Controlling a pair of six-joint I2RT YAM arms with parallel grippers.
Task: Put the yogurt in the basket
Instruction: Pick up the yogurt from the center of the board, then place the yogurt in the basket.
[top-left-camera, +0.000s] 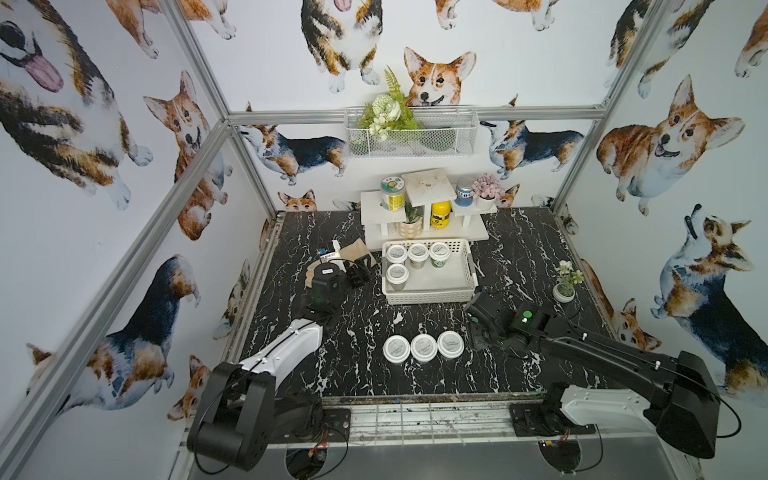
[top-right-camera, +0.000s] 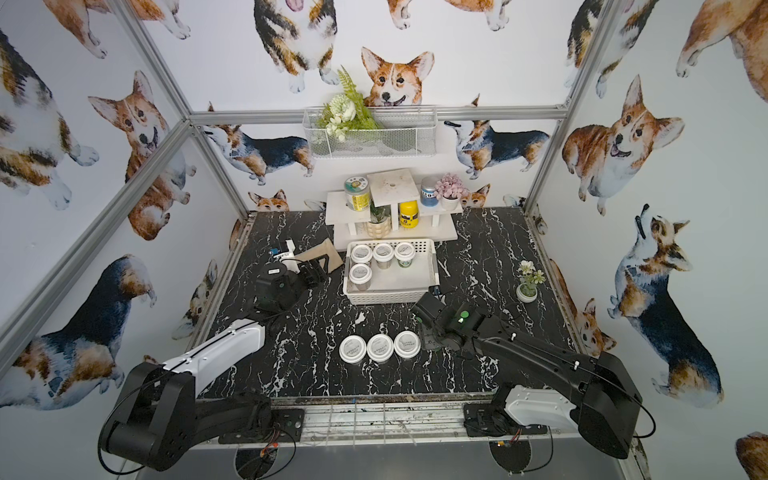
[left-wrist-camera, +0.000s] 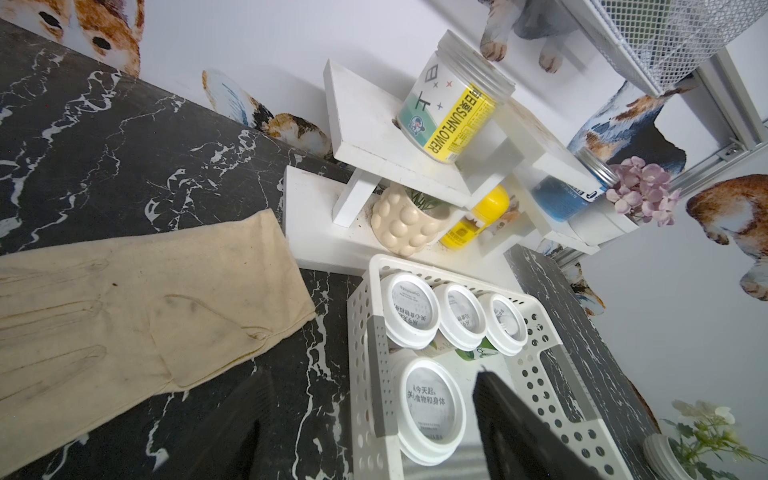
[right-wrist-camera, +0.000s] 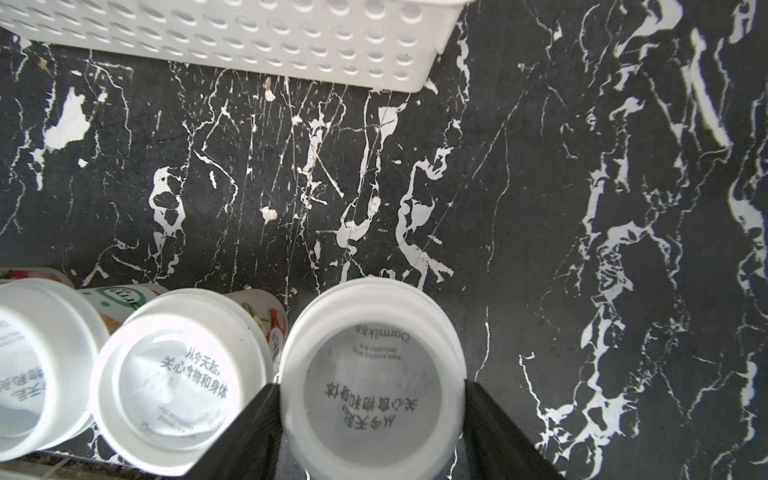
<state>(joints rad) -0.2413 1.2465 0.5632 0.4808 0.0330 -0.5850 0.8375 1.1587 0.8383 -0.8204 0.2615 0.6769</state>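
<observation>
White-lidded yogurt jars (top-left-camera: 397, 252): four sit in the basket (top-left-camera: 428, 296), four wait in a row (top-left-camera: 424, 347) near the tabletop's (top-left-camera: 353, 374) front edge. Your right gripper (right-wrist-camera: 372, 390) is pinched on the right-end jar (right-wrist-camera: 372, 332) by its lid. The left gripper (top-left-camera: 358, 273) hangs spread and empty by the basket's left side. One finger (right-wrist-camera: 257, 424) crowds the neighbouring jar (right-wrist-camera: 183, 386), so I'd guess a crooked lift could topple it.

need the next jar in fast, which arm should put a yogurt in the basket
Right. The right gripper has its fingers against both sides of a yogurt jar on the table, just in front of the basket. The left gripper hangs open and empty beside the basket, away from the remaining jars.
</observation>
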